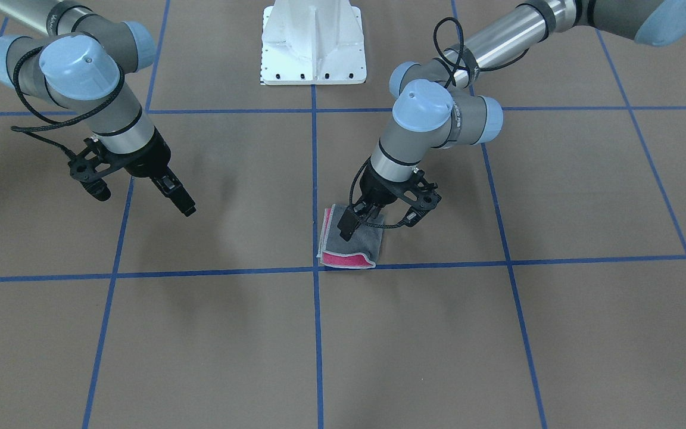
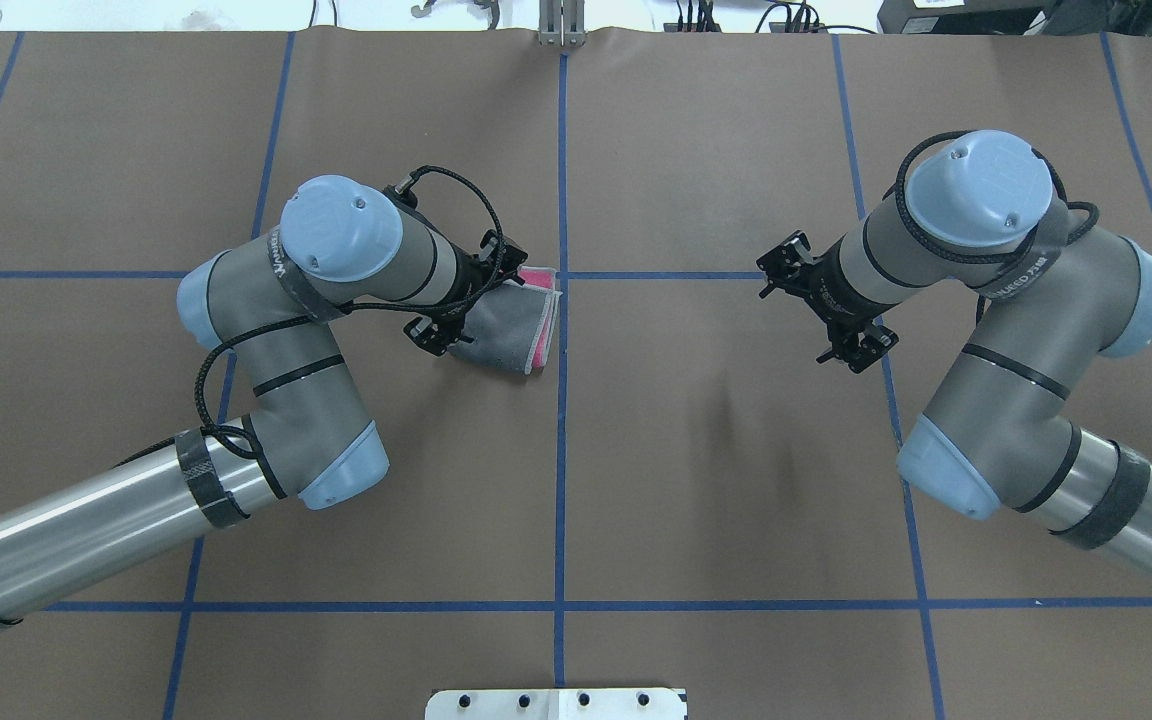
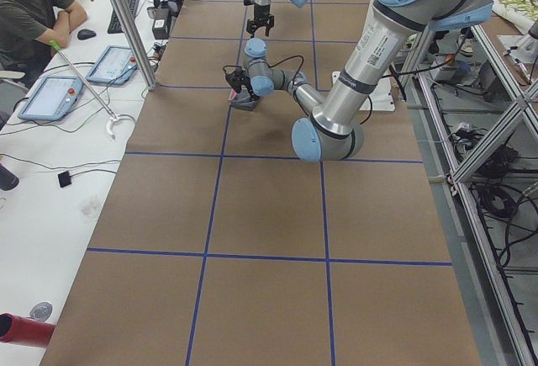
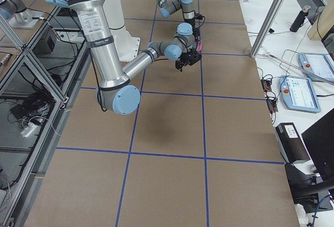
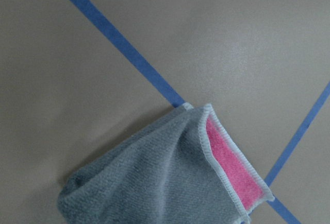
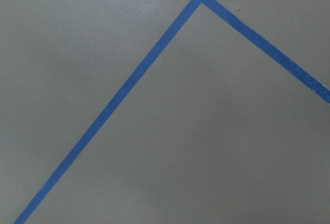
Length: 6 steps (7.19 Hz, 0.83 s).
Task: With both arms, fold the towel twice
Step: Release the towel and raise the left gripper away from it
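Observation:
The towel [image 1: 352, 245] lies folded small beside the crossing of two blue tape lines, dark grey face up, with a pink strip along its pale stitched edge. It also shows in the overhead view [image 2: 511, 330] and the left wrist view [image 5: 165, 183]. My left gripper [image 1: 348, 228] is down on the towel's grey top layer near its robot-side edge and looks shut on it; in the overhead view its fingers are hidden under the wrist. My right gripper [image 1: 187, 207] hangs above bare table far from the towel, its fingers apart and holding nothing.
The white bolted pedestal [image 1: 313, 44] stands at the robot's side of the table. Blue tape lines [image 6: 129, 82] grid the brown table cover. An operator [image 3: 34, 13] sits at a side desk with tablets beyond the table's far edge.

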Each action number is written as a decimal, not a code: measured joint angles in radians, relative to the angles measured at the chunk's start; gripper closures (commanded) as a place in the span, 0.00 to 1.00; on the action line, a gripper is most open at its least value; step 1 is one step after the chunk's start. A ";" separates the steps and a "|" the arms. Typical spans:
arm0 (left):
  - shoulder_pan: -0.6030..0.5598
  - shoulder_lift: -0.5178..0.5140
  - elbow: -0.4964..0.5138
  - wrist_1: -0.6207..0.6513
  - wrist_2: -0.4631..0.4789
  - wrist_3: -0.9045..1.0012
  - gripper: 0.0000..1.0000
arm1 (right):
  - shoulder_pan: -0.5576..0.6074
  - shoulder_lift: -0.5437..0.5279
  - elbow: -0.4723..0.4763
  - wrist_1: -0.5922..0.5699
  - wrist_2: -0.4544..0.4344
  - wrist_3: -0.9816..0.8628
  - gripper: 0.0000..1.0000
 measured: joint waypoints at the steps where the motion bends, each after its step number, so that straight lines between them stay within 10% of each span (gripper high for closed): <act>1: -0.001 0.000 0.011 0.000 0.002 0.003 0.04 | 0.000 0.000 0.000 0.000 -0.001 0.000 0.00; 6: -0.012 0.026 0.009 0.014 -0.008 0.009 0.04 | -0.001 0.002 0.000 0.000 -0.002 0.000 0.00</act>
